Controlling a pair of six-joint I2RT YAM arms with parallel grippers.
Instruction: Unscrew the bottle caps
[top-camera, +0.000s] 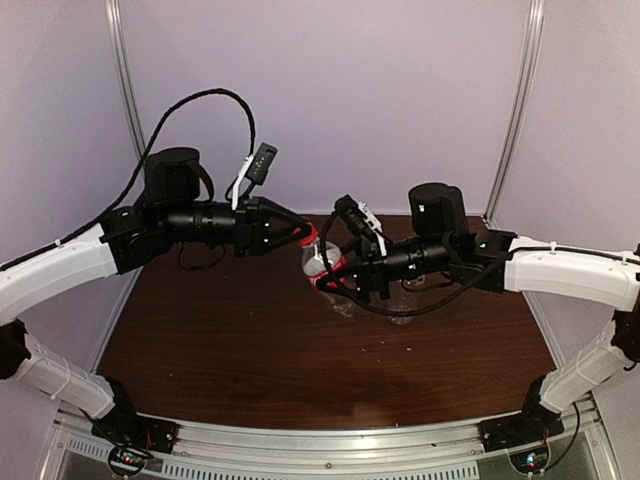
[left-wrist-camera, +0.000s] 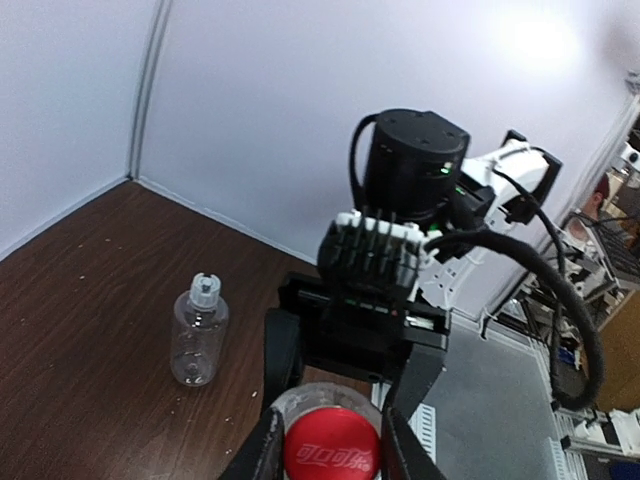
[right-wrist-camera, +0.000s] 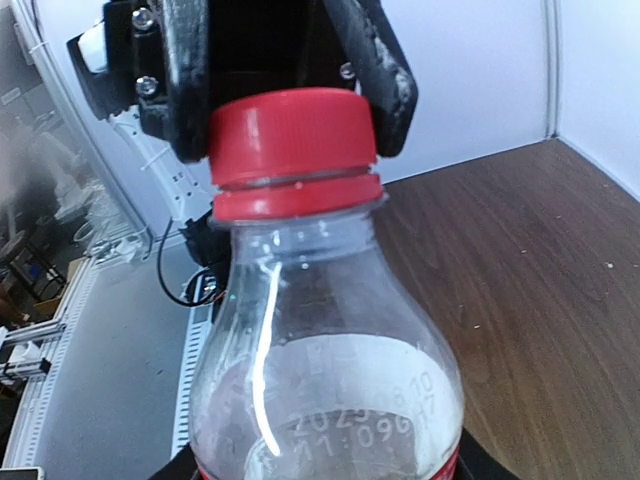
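My right gripper (top-camera: 338, 272) is shut on the body of the slim clear bottle (right-wrist-camera: 320, 340) with a red label and holds it in the air above the table, neck towards the left arm. Its bright red cap (right-wrist-camera: 293, 135) sits on the neck. My left gripper (top-camera: 304, 236) is shut on this red cap (left-wrist-camera: 333, 450), one finger (left-wrist-camera: 258, 450) on each side. The clear unlabelled bottle (left-wrist-camera: 197, 340) stands upright on the table with its white cap (left-wrist-camera: 205, 288) on. In the top view it is mostly hidden behind the right arm.
The dark wooden table (top-camera: 250, 340) is enclosed by white walls at the back and sides. A metal rail (top-camera: 330, 440) runs along the near edge. Black cables (top-camera: 400, 305) hang from the right wrist over the table.
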